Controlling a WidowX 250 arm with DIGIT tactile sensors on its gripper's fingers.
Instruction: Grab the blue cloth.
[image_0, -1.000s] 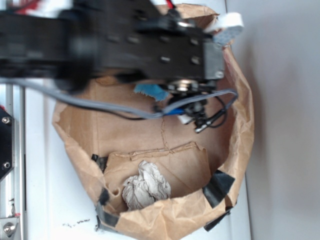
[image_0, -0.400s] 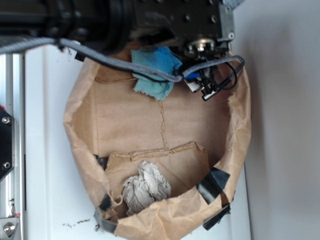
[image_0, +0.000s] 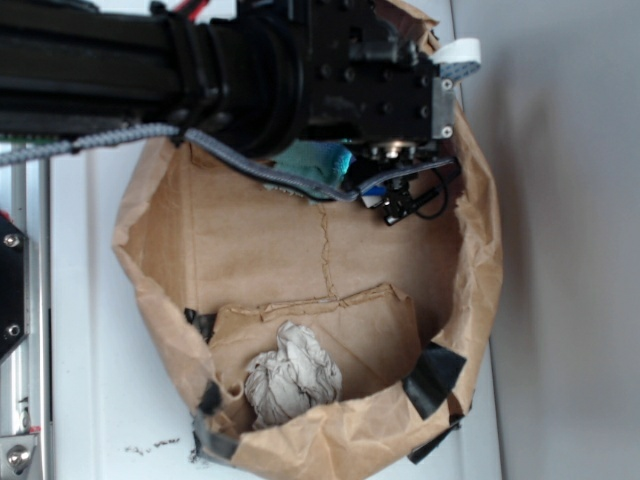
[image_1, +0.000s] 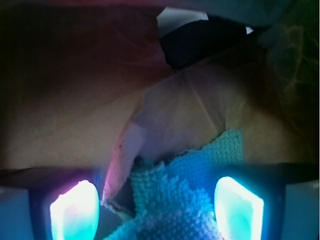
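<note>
End effector (image_1: 156, 210) fingers straddle the blue cloth (image_1: 172, 197) near the bag wall (image_1: 60, 130).

blue cloth (image_1: 175, 200): teal terry | bag (image_0: 250, 250): brown | wad (image_0: 292, 383): beige-white | fingers (image_1: 75, 210): seemingly glowing cyan

Robotics laboratory setup: a black robot arm (image_0: 200, 70) with exposed cabling reaches over a taped brown paper enclosure (image_0: 480, 260) set on a plain white worktop (image_0: 90, 400), beside a bolted metal rail (image_0: 20, 330).
</note>
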